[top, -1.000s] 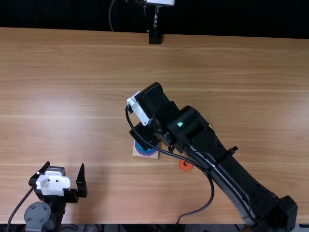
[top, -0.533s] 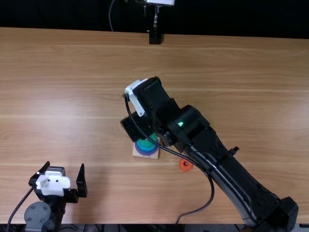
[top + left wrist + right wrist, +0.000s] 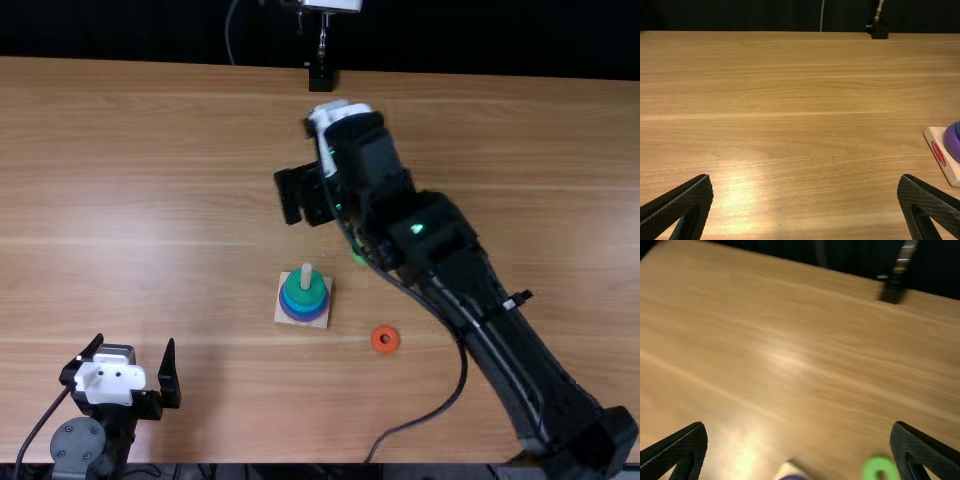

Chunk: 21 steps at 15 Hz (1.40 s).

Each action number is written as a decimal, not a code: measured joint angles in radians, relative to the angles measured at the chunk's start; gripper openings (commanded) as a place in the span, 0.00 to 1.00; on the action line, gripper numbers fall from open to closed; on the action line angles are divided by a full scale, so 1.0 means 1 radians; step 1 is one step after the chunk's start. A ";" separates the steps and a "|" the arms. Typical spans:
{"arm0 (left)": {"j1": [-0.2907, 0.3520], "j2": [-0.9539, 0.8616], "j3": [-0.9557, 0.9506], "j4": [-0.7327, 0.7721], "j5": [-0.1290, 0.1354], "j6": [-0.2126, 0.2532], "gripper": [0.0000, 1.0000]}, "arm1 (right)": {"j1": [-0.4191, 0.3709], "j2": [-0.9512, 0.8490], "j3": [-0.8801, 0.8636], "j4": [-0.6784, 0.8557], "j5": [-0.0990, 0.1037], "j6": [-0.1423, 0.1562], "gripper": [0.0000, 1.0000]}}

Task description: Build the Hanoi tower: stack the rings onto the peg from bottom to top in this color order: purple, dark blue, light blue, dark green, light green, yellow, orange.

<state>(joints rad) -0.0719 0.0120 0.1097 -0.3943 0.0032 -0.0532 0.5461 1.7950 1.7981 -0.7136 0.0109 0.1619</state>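
The peg [image 3: 306, 270] stands on its wooden base [image 3: 283, 313] on the worktop [image 3: 150, 200], with the dark green ring [image 3: 304, 291] topping the stack. Near it lies the light green ring [image 3: 869, 471], probably the next pick. The right end effector [image 3: 799, 424] is spread wide and empty: centre it over that ring, descend squarely, grip gently, lift above the peg's tip, then lower level. The left end effector [image 3: 805, 177], also wide and empty, seems unneeded.
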 measured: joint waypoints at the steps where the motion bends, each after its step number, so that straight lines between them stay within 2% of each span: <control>1: 0.000 0.000 0.000 0.000 0.000 0.000 1.00 | -0.035 0.000 -0.010 0.002 0.005 0.000 1.00; 3: 0.000 0.000 0.000 0.000 0.001 0.000 1.00 | -0.071 0.000 -0.054 0.002 0.013 -0.005 1.00; 6: 0.000 0.000 0.000 0.000 0.000 0.000 1.00 | -0.081 0.003 -0.146 0.002 0.012 -0.066 1.00; 8: 0.000 0.000 0.000 0.000 0.000 0.000 1.00 | -0.097 0.034 -0.185 0.003 0.012 -0.087 1.00; 12: 0.000 0.000 0.000 0.000 0.000 0.000 1.00 | -0.140 0.126 -0.236 0.003 0.013 -0.093 1.00; 21: 0.000 0.000 0.000 0.000 0.000 0.000 1.00 | -0.141 0.254 -0.270 0.002 0.012 -0.093 1.00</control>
<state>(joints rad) -0.0719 0.0116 0.1097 -0.3939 0.0036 -0.0528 0.4049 2.0487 1.5276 -0.7113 0.0227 0.0685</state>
